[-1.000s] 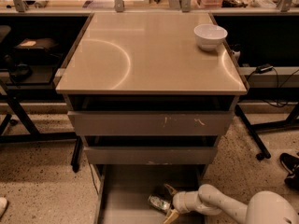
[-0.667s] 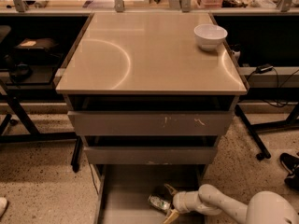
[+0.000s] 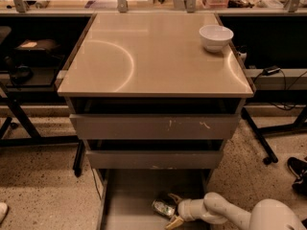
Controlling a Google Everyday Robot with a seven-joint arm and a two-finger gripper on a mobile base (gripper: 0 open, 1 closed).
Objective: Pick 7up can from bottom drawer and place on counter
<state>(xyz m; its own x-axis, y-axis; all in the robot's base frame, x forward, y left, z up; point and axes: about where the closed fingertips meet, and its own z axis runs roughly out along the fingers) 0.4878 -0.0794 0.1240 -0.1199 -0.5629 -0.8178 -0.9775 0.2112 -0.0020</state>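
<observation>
The 7up can (image 3: pixel 163 208), small, shiny silver and green, lies on the floor of the open bottom drawer (image 3: pixel 129 200), a grey drawer pulled out below the cabinet. My gripper (image 3: pixel 169 209) reaches in from the right on a white arm (image 3: pixel 225 212), and its tan fingers (image 3: pixel 174 221) stand apart on either side of the can's right end. The can rests on the drawer floor. The counter (image 3: pixel 153 56) is the glossy beige top above.
A white bowl (image 3: pixel 216 36) stands at the counter's back right corner. Two closed grey drawer fronts (image 3: pixel 153 126) sit above the open drawer. Dark shelving and cables flank the cabinet. A dark shoe (image 3: pixel 298 168) is at the right edge on the speckled floor.
</observation>
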